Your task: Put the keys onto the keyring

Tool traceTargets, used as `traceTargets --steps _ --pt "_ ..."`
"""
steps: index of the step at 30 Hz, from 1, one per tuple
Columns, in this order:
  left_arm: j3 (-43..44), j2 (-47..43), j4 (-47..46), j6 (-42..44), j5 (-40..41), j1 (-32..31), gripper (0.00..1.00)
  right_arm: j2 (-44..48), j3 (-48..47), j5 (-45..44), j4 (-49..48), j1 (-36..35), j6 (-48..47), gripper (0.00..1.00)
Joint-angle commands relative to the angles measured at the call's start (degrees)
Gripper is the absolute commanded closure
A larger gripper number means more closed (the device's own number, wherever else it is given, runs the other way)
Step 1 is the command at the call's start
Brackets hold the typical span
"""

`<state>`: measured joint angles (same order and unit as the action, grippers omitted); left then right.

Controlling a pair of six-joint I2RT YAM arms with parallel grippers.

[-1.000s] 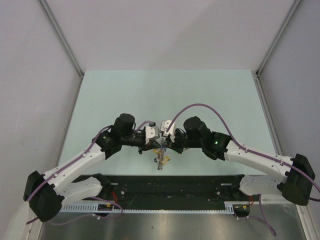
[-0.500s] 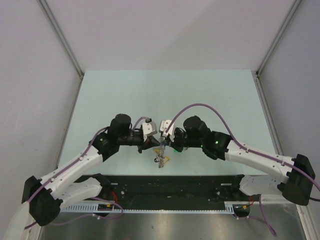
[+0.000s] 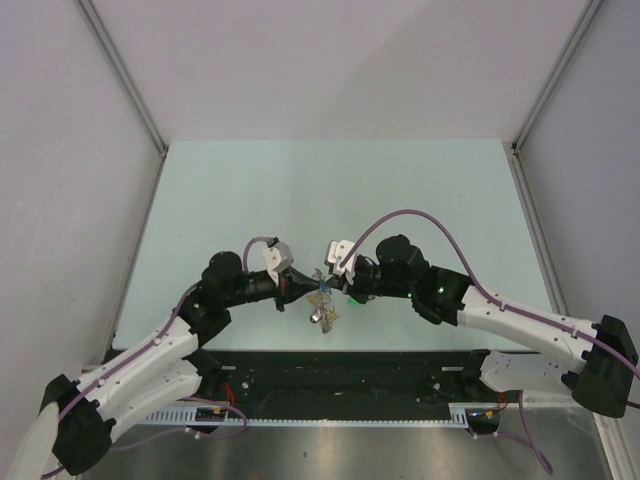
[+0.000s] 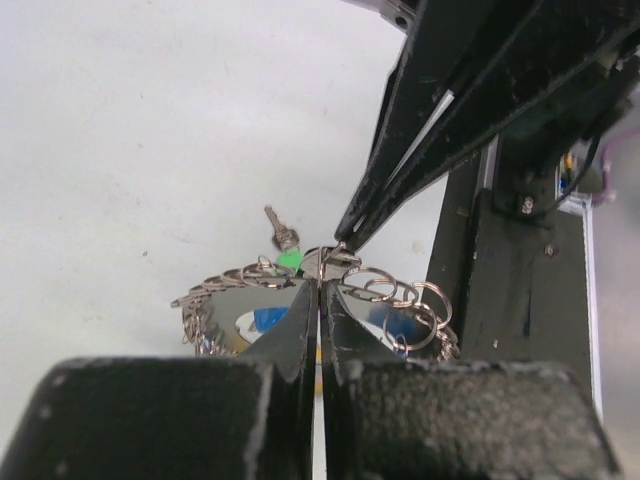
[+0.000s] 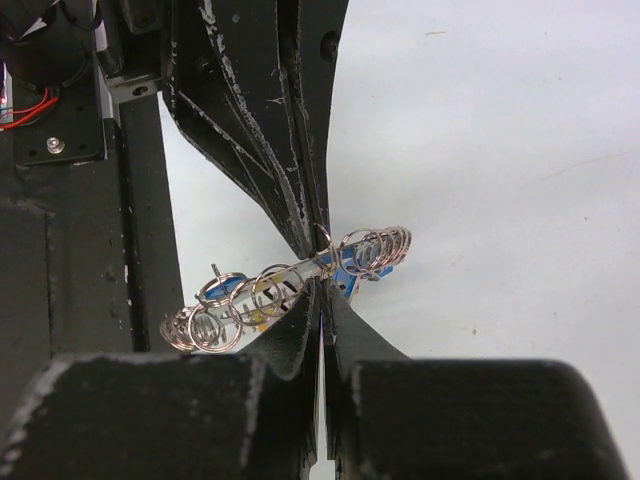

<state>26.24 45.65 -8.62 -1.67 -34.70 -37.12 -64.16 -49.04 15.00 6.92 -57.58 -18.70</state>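
Note:
The keyring (image 3: 321, 298) is held in the air between my two grippers. In the left wrist view it (image 4: 235, 300) is a shiny disc edged with wire loops. A green-headed key (image 4: 284, 250) sticks up behind it. My left gripper (image 4: 320, 288) is shut on the ring's near edge. My right gripper's fingers (image 4: 400, 170) reach in from the upper right and touch a top loop. In the right wrist view the ring (image 5: 260, 288) is edge-on, with a blue key head (image 5: 346, 272) under it. My right gripper (image 5: 322, 292) is shut at its rim. The left fingers (image 5: 270, 150) pinch from above.
The pale green table (image 3: 330, 190) lies beyond the grippers, with grey walls on three sides. A black rail with wiring (image 3: 350, 372) runs along the near edge, just below the hanging keys (image 3: 325, 318).
My left gripper has turned and risen a little. The right gripper followed slightly. The ring and keys stayed between the two grippers, a little higher.

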Motion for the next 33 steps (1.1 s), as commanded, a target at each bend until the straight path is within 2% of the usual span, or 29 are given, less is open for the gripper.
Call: traceTargets --steps 1,9,16,24,33 --pt "-3.7 -2.3 -18.5 -9.6 5.1 0.4 1.0 0.8 1.2 1.2 -3.7 -0.2 1.0 1.0" --pt "-8.8 -1.9 -29.8 -15.0 6.8 0.4 1.0 -0.3 1.9 1.1 -6.0 0.5 1.4 1.0" --pt "-9.3 -2.8 -30.0 -14.9 5.6 0.3 1.0 -0.7 1.9 -2.4 -6.0 0.7 1.9 1.0" --pt "-9.0 -3.6 -29.1 -14.4 5.2 0.4 1.0 -0.8 1.9 -2.7 -6.0 0.7 2.2 0.87" --pt "-8.3 -3.5 -28.6 -14.5 4.1 0.4 1.0 -0.8 2.0 -2.4 -6.3 0.6 2.3 0.8"
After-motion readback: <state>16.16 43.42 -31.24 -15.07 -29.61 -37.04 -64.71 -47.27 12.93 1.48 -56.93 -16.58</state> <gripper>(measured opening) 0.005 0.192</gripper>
